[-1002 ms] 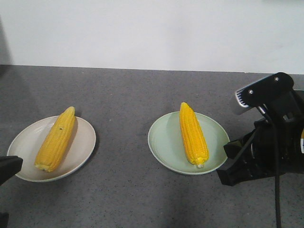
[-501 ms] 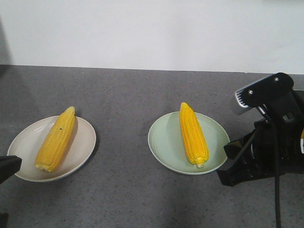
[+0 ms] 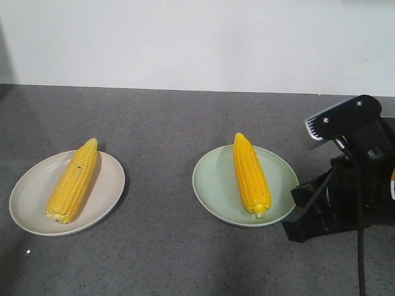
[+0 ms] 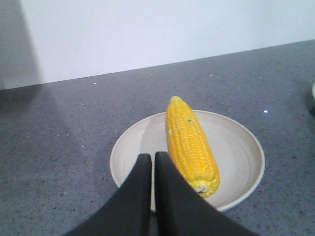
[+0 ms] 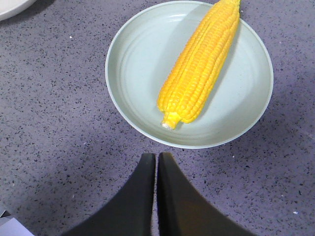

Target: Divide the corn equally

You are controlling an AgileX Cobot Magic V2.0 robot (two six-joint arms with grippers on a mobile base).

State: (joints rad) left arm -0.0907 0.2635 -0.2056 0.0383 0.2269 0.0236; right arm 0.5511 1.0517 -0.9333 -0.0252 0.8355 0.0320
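Note:
Two cobs of corn show. One corn cob (image 3: 73, 180) lies lengthwise on a cream plate (image 3: 34, 191) at the left. The other corn cob (image 3: 251, 174) lies on a pale green plate (image 3: 216, 182) right of centre. In the left wrist view my left gripper (image 4: 151, 156) is shut and empty, its tips over the near rim of the cream plate (image 4: 236, 152), just left of the cob (image 4: 191, 145). My right gripper (image 5: 156, 156) is shut and empty above the counter, just short of the green plate (image 5: 138, 69) and its cob (image 5: 199, 66).
The plates sit on a dark grey speckled counter (image 3: 160, 129) with a white wall behind. My right arm (image 3: 352, 179) and its cable stand at the right edge, close to the green plate. A corner of the cream plate (image 5: 10, 5) shows in the right wrist view.
The dark tip of my left gripper has drawn back out of the front view's left edge. The right arm, both plates and both cobs have not moved.

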